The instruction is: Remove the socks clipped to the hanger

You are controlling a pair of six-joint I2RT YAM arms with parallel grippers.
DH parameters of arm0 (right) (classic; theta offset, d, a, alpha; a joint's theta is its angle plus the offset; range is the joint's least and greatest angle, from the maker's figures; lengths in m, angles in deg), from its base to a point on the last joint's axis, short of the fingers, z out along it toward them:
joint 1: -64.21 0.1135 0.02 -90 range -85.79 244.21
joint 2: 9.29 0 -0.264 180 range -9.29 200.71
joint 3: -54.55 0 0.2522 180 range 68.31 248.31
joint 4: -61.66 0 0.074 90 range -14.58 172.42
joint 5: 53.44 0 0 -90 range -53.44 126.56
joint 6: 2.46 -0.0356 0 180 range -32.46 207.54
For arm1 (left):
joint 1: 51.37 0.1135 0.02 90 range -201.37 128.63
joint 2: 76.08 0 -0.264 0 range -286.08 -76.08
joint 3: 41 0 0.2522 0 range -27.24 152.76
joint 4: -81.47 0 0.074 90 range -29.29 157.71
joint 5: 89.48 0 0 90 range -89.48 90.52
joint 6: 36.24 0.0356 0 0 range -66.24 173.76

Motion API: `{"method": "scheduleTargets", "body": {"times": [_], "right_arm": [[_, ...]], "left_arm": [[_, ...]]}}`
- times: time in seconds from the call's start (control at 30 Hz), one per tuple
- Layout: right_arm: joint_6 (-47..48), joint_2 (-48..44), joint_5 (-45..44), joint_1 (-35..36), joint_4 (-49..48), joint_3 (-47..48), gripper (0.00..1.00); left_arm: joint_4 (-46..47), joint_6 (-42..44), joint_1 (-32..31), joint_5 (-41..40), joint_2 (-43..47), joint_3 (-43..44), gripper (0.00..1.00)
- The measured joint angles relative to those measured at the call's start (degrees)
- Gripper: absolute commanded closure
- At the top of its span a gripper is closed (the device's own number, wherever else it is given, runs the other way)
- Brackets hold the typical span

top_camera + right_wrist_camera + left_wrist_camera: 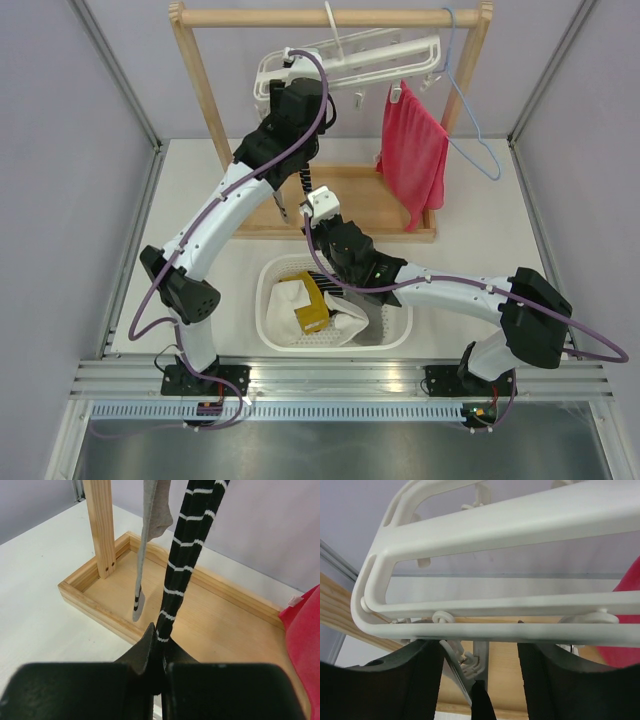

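The white hanger [400, 52] hangs from the wooden rail, and fills the left wrist view [495, 525]. My left gripper [297, 100] is up at its left end. It is open [480, 680], with one finger on each side of a clip [470, 665] that pinches a dark sock top [481, 705]. A black-and-white striped sock [187, 565] hangs from the hanger. My right gripper [318, 208] is shut on its lower end [161, 645]. A grey sock [150, 520] with a striped cuff hangs just left of it.
A white basket [270, 280] at the near middle holds a cream sock [290, 298], a mustard sock [313, 312] and a grey one [370, 322]. A red towel [412, 160] and a blue wire hanger [478, 140] hang at the right. The rack's wooden base [225, 625] lies below the socks.
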Motion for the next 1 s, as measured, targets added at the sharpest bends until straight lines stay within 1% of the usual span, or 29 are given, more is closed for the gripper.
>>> {"method": "scheduleTargets", "body": {"times": [0.03,0.07,0.13,0.17,0.23,0.27,0.37,0.43,0.6,0.63,0.67,0.73,0.77,0.87,1.0], "right_arm": [[0.00,0.00,0.00,0.00,0.00,-0.04,0.99],[0.00,0.00,0.00,0.00,0.02,-0.09,0.99],[0.00,0.00,0.00,0.00,0.00,-0.13,0.99],[0.00,0.00,0.00,0.00,0.00,-0.13,0.99],[-0.02,0.00,0.09,0.02,0.13,-0.24,0.99],[-0.02,0.00,0.11,0.15,0.44,-0.42,0.99],[-0.09,0.00,0.24,0.50,1.09,-0.83,0.99],[-0.13,0.00,0.42,0.61,1.33,-0.94,0.99],[-0.15,0.00,0.44,0.63,1.38,-0.94,0.99],[-0.15,0.00,0.44,0.63,1.38,-0.94,0.99],[-0.15,0.00,0.42,0.63,1.38,-0.94,0.99],[-0.17,0.00,0.42,0.63,1.40,-0.94,0.99],[-0.22,0.00,0.39,0.63,1.42,-0.94,0.99],[-0.55,-0.02,0.33,0.63,2.01,-0.94,0.99],[-1.03,-0.96,-0.07,0.63,3.21,-1.53,0.99]], "left_arm": [[0.04,-0.04,0.02,-0.09,0.00,0.00,0.43],[0.04,0.00,0.07,-0.17,0.00,0.00,0.52],[0.11,-0.07,0.17,-0.50,0.00,0.00,0.62],[0.13,-0.07,0.26,-0.61,0.00,0.00,0.70],[0.37,-0.02,0.46,-0.98,0.00,0.00,0.78],[0.57,0.00,0.55,-1.05,0.00,0.02,0.84],[0.83,0.00,0.90,-1.22,0.00,0.11,0.93],[1.03,0.00,0.98,-1.42,0.00,0.13,0.97],[1.33,0.02,1.05,-1.55,0.00,0.13,0.97],[1.36,0.02,1.05,-1.53,0.00,0.13,0.94],[1.40,0.02,1.05,-1.49,0.00,0.13,0.71],[1.53,0.26,1.05,-1.42,0.02,0.02,0.35],[1.53,0.42,1.05,-1.16,0.11,-0.26,0.01],[1.75,0.28,1.03,-0.26,0.85,-2.32,0.00],[1.99,-0.28,1.07,1.16,3.45,-7.41,0.00]]}}
